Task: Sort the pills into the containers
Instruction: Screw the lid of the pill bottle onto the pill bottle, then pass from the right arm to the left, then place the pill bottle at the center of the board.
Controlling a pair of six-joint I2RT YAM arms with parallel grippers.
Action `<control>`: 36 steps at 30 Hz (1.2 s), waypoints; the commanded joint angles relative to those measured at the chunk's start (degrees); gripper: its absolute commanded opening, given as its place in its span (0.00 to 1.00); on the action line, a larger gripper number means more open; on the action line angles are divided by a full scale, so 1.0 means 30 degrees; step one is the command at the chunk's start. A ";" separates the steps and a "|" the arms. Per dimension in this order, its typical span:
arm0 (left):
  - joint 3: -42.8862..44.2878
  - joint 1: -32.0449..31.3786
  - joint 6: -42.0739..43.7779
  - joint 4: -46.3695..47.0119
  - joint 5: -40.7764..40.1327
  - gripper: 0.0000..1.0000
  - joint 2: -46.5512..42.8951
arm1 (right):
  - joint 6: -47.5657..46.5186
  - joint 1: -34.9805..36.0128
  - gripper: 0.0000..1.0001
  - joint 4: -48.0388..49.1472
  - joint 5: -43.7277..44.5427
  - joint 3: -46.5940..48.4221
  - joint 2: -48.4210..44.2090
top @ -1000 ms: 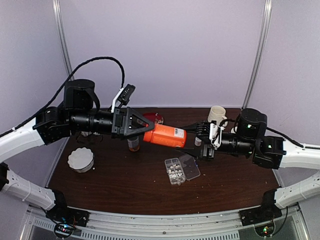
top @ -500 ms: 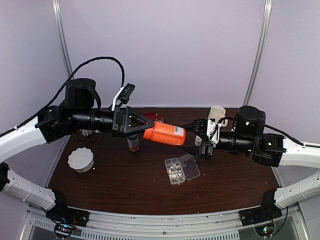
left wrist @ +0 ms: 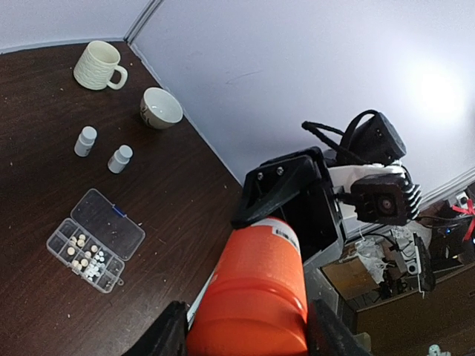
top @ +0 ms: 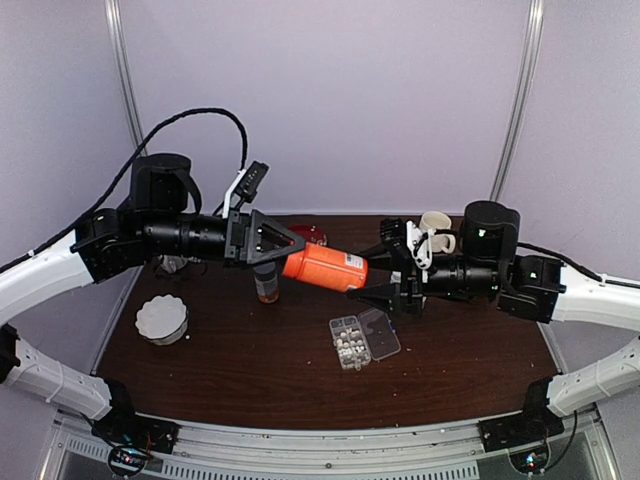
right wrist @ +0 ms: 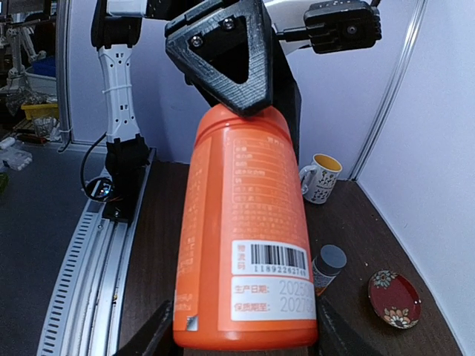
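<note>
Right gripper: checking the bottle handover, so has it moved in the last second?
Yes. The right gripper has shifted left: its white wrist piece, earlier below the white mug, now sits at the mug's left.

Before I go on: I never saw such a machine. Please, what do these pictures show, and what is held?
This is a robot with two arms bolted at the near edge of a brown table. One camera looks down from above; two sit on the wrists, each seeing its own fingers. The left pincer and the right pincer both grip one orange bottle, one at each end, above the table. On it lies an open clear organizer box with small white pills in some cells. Nearby stand two small white bottles, a grey-capped bottle, a white mug and a red dish.
</note>
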 commanded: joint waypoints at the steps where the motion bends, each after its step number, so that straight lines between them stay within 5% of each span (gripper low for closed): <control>1: 0.0551 -0.0810 0.2581 0.1671 0.2791 0.42 0.0651 | 0.2713 0.0068 0.00 0.1630 -0.0918 0.0592 -0.0335; 5: 0.0828 -0.0812 0.2125 0.1760 0.3432 0.86 0.0881 | 0.1615 0.0059 0.00 0.0721 -0.0567 0.0624 -0.0366; 9: 0.0638 -0.0768 0.1923 0.2160 0.3562 0.96 0.0666 | 0.1367 0.0060 0.00 0.0570 -0.0458 0.0624 -0.0346; 14: 0.0881 -0.0775 0.1939 0.1587 0.3527 0.80 0.0685 | 0.1171 0.0060 0.00 0.0410 -0.0403 0.0704 -0.0286; 21: 0.1326 -0.0737 0.2941 0.0449 0.2757 0.32 0.0596 | 0.1096 0.0062 0.03 0.0692 0.0062 0.0352 -0.0285; 23: 0.1414 -0.0544 0.3661 -0.0669 0.1681 0.31 0.0407 | 0.1316 0.0060 0.22 0.0825 0.0502 0.0162 -0.0310; 27: 0.1467 0.0385 0.4610 -0.4218 -0.1118 0.28 0.0136 | 0.1997 0.0060 0.95 0.1966 0.1580 -0.0923 -0.0727; 32: 0.1412 0.1718 0.5681 -0.9541 -0.6168 0.25 0.0399 | 0.2130 0.0042 1.00 0.1698 0.2689 -0.2020 -0.1356; 36: 0.0162 0.3312 0.5973 -1.1148 -0.7707 0.25 0.1185 | 0.2773 0.0031 1.00 0.1597 0.3871 -0.3012 -0.1680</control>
